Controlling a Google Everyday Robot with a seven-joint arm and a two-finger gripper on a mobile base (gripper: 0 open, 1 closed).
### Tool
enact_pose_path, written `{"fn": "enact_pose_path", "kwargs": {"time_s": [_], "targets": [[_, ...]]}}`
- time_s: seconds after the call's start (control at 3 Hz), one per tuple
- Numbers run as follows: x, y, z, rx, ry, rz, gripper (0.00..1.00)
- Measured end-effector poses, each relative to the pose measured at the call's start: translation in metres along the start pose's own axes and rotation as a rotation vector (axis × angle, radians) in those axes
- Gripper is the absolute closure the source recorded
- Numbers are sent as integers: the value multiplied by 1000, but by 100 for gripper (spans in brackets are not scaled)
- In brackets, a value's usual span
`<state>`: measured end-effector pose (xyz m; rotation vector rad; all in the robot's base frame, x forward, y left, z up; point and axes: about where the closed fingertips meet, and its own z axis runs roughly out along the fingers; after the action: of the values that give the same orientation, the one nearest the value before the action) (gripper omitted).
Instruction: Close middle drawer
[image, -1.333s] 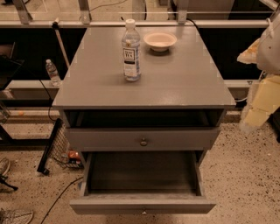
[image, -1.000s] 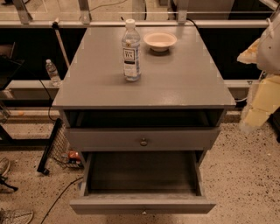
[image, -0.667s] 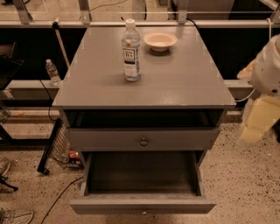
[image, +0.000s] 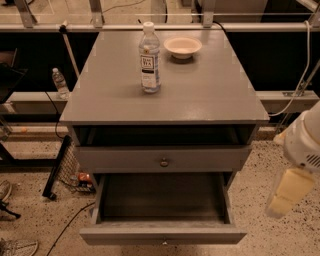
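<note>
The grey cabinet (image: 165, 95) has its middle drawer (image: 162, 234) pulled far out at the bottom of the camera view, empty inside, with a small round knob (image: 164, 243) on its front. Above it, the top drawer (image: 125, 160), with its own knob (image: 164, 162), stands slightly out with a dark gap over it. The lowest drawer is hidden below. My gripper (image: 286, 196), cream-coloured under a white arm (image: 306, 140), hangs at the right edge, to the right of the open drawer and apart from it.
A water bottle (image: 150, 59) and a white bowl (image: 182, 47) stand on the cabinet top. Another bottle (image: 60, 83) stands on a ledge at left. A black leaning frame (image: 59, 167), a cable (image: 67, 227) and shoes (image: 17, 247) are on the floor at left.
My arm and gripper have moved down along the right edge of the view. The drawers, bottle and bowl have not moved.
</note>
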<state>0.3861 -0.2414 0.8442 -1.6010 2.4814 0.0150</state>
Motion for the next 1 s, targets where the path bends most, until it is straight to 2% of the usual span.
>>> {"fn": "enact_pose_path", "kwargs": {"time_s": [0.33,0.67,1.0], "targets": [[28,36,82,-107,10,78,0],[39,63,134,-198,9,121,0],[42,67,144,-212,10,126,0]]}}
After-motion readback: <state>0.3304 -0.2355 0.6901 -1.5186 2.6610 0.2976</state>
